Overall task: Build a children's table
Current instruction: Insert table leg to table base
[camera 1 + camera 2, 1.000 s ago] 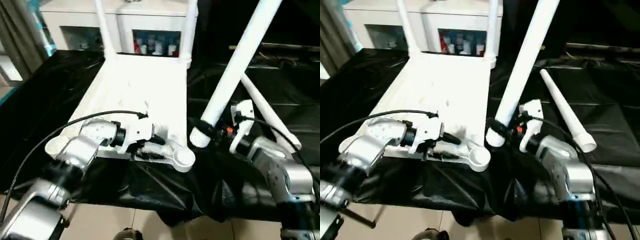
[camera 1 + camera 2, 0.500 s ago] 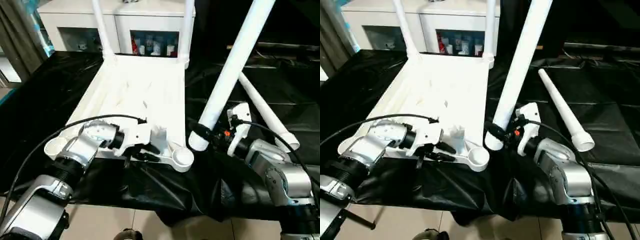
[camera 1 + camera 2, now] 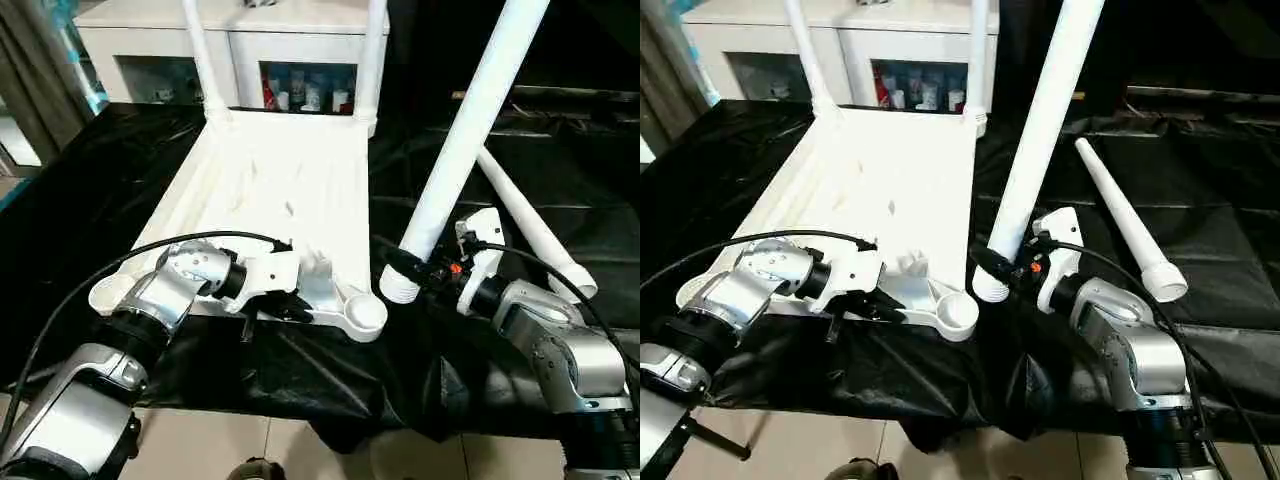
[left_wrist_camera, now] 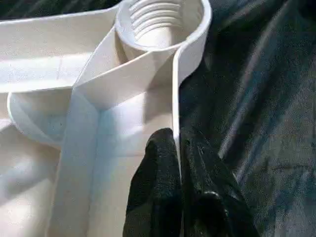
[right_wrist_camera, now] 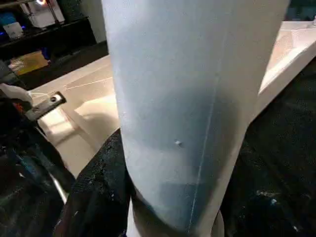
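Observation:
The children's table's white tabletop (image 3: 280, 180) lies upside down on the black cloth, ribs up. Two legs (image 3: 197, 50) (image 3: 373, 50) stand in its far corner sockets. My left gripper (image 4: 178, 148) is shut on the thin near rim, close to the near-right socket (image 3: 365, 317), whose threaded bore is open. My right gripper (image 3: 415, 268) is shut on a third leg (image 3: 470, 130), gripping just above its wide end. That leg leans up and to the right, and its wide end hangs right beside the near-right socket. A fourth leg (image 3: 530, 230) lies on the cloth at the right.
The black-draped work table (image 3: 100, 170) ends just in front of my arms, with tiled floor (image 3: 250, 440) below. A white cabinet (image 3: 290, 30) stands behind the tabletop. A curtain (image 3: 30, 80) hangs at the far left. The near-left socket (image 3: 108, 293) sits beside my left forearm.
My left gripper's fingers have closed onto the tabletop's near rim. The right gripper keeps its hold on the leg, whose wide end stays beside the near-right socket.

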You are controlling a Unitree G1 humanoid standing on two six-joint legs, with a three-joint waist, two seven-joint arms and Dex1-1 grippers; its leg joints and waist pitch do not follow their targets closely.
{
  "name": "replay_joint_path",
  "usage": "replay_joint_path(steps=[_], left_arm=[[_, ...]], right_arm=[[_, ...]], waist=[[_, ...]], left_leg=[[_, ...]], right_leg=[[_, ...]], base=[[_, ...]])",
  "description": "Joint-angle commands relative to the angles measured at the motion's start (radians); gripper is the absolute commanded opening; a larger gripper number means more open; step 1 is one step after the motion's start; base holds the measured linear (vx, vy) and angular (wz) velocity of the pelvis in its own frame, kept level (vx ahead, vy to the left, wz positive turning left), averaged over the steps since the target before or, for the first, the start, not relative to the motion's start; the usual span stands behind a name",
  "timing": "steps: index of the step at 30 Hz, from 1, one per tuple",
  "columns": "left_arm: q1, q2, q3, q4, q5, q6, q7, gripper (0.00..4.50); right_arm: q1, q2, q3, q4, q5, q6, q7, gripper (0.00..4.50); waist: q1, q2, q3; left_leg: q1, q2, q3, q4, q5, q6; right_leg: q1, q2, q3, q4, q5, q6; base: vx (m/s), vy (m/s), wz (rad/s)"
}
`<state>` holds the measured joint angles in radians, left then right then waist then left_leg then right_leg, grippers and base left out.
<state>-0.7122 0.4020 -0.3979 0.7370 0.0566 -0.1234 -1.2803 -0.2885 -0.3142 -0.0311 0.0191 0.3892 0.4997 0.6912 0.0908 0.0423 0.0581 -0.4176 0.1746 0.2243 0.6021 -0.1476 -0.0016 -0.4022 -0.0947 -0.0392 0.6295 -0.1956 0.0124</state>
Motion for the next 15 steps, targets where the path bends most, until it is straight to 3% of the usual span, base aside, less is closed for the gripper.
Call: replay_joint_path(steps=[1,5,8,10,14,15], left_arm=[[-0.017,-0.02,0.048,-0.004,-0.029,0.069,0.076,0.0],[0.001,-0.084,0.066,-0.03,-0.059,0.147,0.125,0.0],[0.012,-0.119,0.064,-0.036,-0.052,0.164,0.163,0.0],[0.021,-0.137,0.069,-0.043,-0.045,0.177,0.174,0.0],[0.02,-0.141,0.063,-0.031,-0.028,0.175,0.2,0.0],[0.017,-0.141,0.064,-0.027,-0.025,0.179,0.207,0.0]], right_arm=[[-0.019,0.005,-0.009,-0.013,0.022,0.015,-0.003,1.91],[-0.046,0.002,0.022,0.052,0.007,0.034,0.019,1.91],[-0.08,0.0,0.048,0.109,-0.019,0.021,0.036,1.91],[-0.111,-0.003,0.063,0.151,-0.036,0.004,0.044,1.91],[-0.157,-0.002,0.072,0.221,-0.055,-0.008,0.056,1.91],[-0.166,-0.005,0.077,0.233,-0.057,-0.001,0.062,1.91]], waist=[[0.001,-0.002,-0.076],[-0.004,-0.01,-0.08],[-0.004,-0.012,-0.079],[-0.003,-0.02,-0.08],[-0.002,-0.021,-0.077],[-0.004,-0.027,-0.076]], left_leg=[[0.052,0.058,-0.041,-0.076,-0.333,-0.052],[0.04,0.055,-0.044,-0.074,-0.28,-0.031],[0.042,0.053,-0.04,-0.068,-0.264,-0.015],[0.039,0.054,-0.04,-0.064,-0.238,0.004],[0.044,0.056,-0.04,-0.067,-0.25,0.003],[0.044,0.056,-0.039,-0.069,-0.257,-0.001]], right_leg=[[0.024,-0.066,0.035,-0.079,-0.21,-0.233],[0.034,-0.064,0.031,-0.075,-0.161,-0.238],[0.033,-0.064,0.032,-0.078,-0.155,-0.245],[0.036,-0.065,0.031,-0.077,-0.152,-0.245],[0.03,-0.061,0.031,-0.083,-0.207,-0.23],[0.03,-0.06,0.032,-0.085,-0.218,-0.224]], base=[[0.0,0.0,0.0],[0.0,0.0,0.0],[0.0,0.0,0.0],[0.0,0.0,0.0],[0.0,0.0,0.0],[0.0,0.0,0.0]])
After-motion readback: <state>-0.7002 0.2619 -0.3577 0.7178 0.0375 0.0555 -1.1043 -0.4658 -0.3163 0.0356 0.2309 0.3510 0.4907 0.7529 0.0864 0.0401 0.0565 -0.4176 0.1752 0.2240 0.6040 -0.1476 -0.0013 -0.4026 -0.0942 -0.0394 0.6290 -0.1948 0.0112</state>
